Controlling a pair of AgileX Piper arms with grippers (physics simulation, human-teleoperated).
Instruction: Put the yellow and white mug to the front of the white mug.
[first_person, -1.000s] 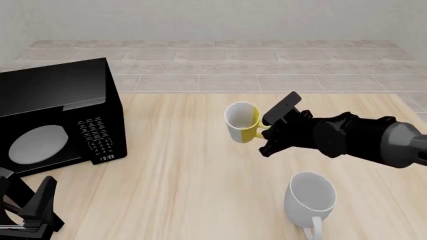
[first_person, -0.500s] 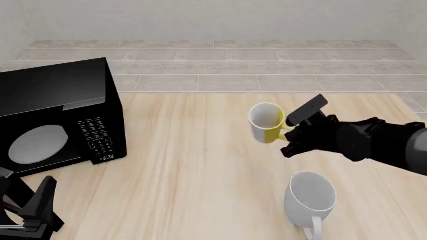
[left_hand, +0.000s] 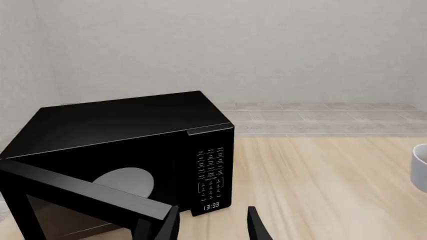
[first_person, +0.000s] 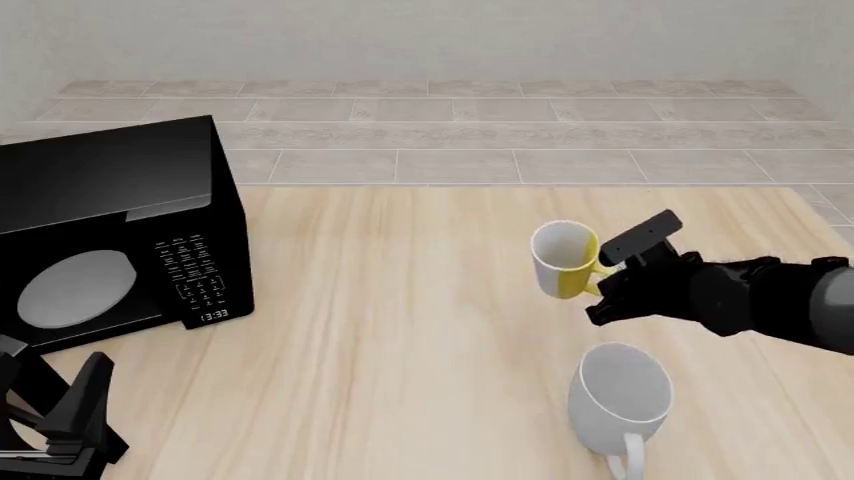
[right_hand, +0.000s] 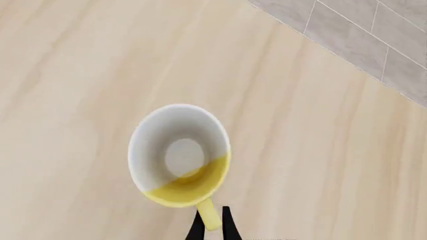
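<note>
Two mugs in view. Right gripper (first_person: 603, 277) holds the yellow and white mug (first_person: 566, 260) by its yellow handle, fingers (right_hand: 228, 226) pinched narrow on it; the mug hangs upright above the table (first_person: 374, 330), beyond the white mug (first_person: 621, 392), which stands near the table's close edge. Step in hand: carry phase, mug not yet set down. Judgement: next move needs a descent to the tabletop on the chosen side of the white mug, well clear of its rim, then release. Left gripper (left_hand: 212, 227) idles near the microwave (first_person: 114, 235), fingers parted, nothing between them.
</note>
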